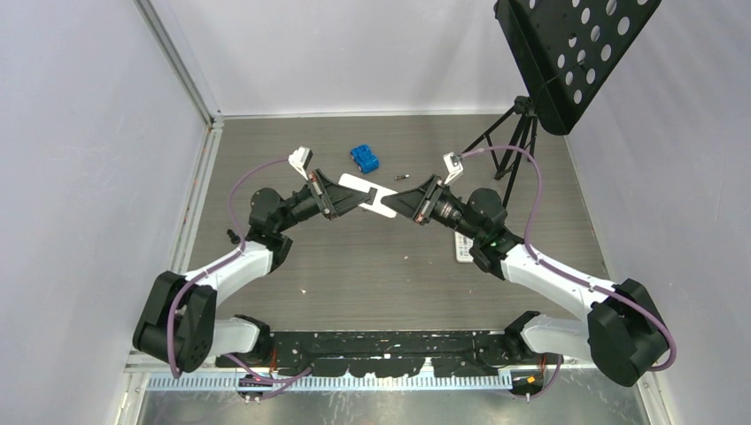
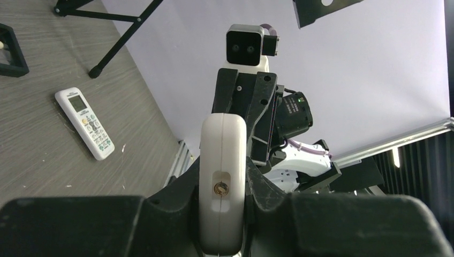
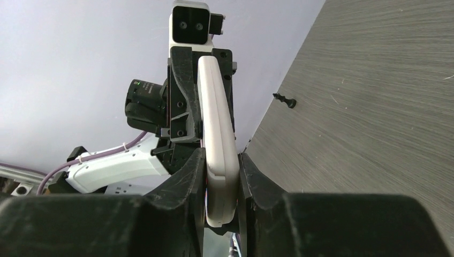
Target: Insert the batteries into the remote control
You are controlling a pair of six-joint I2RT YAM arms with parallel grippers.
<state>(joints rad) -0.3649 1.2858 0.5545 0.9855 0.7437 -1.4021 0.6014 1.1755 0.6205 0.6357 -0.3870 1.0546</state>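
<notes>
Top external view showed the remote control (image 1: pixel 367 194) held up in the air over the middle of the table, a bit toward the far edge. The left gripper (image 1: pixel 347 197) was clamped on 1 end and the right gripper (image 1: pixel 400 203) was clamped on the other end. 1 battery (image 1: pixel 401 176) lay on the table near the far edge, close to the blue block (image 1: pixel 364 158). I saw no other batteries. A second remote with buttons (image 1: pixel 463 249) lay toward the right edge, partly under the right arm.

Left wrist view showed the left fingers (image 2: pixel 270 195) pressed on both flat sides of the white remote control (image 2: pixel 222 160). The right gripper (image 2: pixel 243 107) held its far end. The second remote (image 2: pixel 84 123) lay flat on the table.

Right wrist view showed the right fingers (image 3: pixel 176 187) squeezed on the remote control (image 3: pixel 218 155), with the left gripper (image 3: pixel 197 96) at the other end. The battery slot did not show in any view.

I think the step was opening the remote. To do it well, 1 gripper should hold tight and steady. The other should pull slowly, straight along the remote, not twist. Squeezing too hard could jam the cover.
</notes>
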